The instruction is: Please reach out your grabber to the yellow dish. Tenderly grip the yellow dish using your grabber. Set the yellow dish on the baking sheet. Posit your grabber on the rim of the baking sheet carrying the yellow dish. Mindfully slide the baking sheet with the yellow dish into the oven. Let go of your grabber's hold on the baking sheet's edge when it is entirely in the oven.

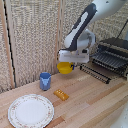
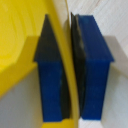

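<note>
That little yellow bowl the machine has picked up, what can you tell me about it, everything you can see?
The yellow dish is a small, round, bright yellow bowl with a smooth look, maybe plastic. It hangs in the air above the wooden table, roughly level, touching nothing but the grabber. The wrist view shows its thin rim pinched between two blue-tipped fingers, one inside and one outside the wall. In the exterior view it sits left of the oven.

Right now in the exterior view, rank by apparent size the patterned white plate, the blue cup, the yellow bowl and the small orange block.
1. Patterned white plate
2. Yellow bowl and blue cup look alike; unranked
3. Small orange block
</note>
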You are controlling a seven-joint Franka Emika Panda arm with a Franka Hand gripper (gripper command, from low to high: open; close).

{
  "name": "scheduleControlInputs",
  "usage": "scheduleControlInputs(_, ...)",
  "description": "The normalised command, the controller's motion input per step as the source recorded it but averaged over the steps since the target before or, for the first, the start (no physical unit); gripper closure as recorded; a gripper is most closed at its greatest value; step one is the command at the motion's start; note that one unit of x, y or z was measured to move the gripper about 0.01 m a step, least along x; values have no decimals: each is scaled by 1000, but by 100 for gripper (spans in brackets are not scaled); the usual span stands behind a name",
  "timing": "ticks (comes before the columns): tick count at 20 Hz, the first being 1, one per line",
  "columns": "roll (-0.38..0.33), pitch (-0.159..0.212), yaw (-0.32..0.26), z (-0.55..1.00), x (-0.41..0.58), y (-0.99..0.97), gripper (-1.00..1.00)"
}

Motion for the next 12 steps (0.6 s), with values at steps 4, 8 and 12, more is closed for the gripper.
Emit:
scheduleControlInputs(4,-68,38,-255,859,346,-159,100)
scheduleControlInputs(8,-2,88,-242,874,227,-406,100)
scheduleControlInputs(12,0,75,-226,749,92,-521,100)
